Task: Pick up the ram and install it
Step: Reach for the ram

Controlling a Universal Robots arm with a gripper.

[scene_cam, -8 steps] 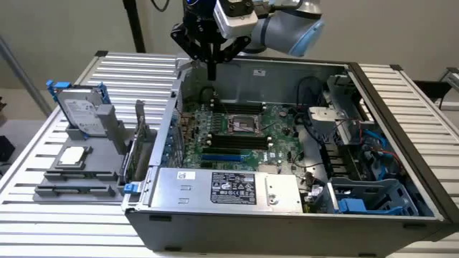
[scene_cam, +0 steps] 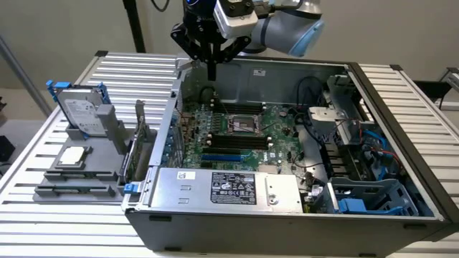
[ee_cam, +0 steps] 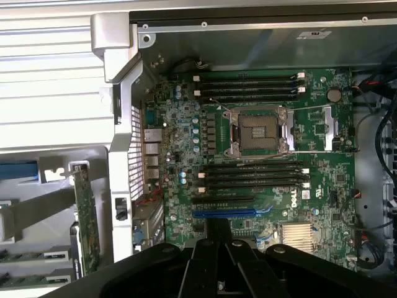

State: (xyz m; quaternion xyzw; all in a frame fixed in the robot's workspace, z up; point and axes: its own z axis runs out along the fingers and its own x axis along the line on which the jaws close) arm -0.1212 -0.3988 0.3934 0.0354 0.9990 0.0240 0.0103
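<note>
At the bottom of the exterior frame, a ribbed light metal surface (scene_cam: 43,236) carries an open grey computer case (scene_cam: 287,231). A silver power supply box (scene_cam: 222,188) sits at the near edge of the case. In the left part of the frame there is a dark grey holder tray (scene_cam: 79,185), and a silver hard disk (scene_cam: 80,110) stands upright in it. Further in, at the centre, lies the green motherboard (scene_cam: 244,131) (ee_cam: 310,180) with its long black memory slots (scene_cam: 233,142) (ee_cam: 251,177) and its square processor socket (scene_cam: 242,124) (ee_cam: 259,130). Farthest, in the upper middle of the frame, the black hand (scene_cam: 212,56) (ee_cam: 217,248) is closed and empty. Its closed fingers look like a thin narrow dark stick. They point down above the rear part of the case, apart from the motherboard.
</note>
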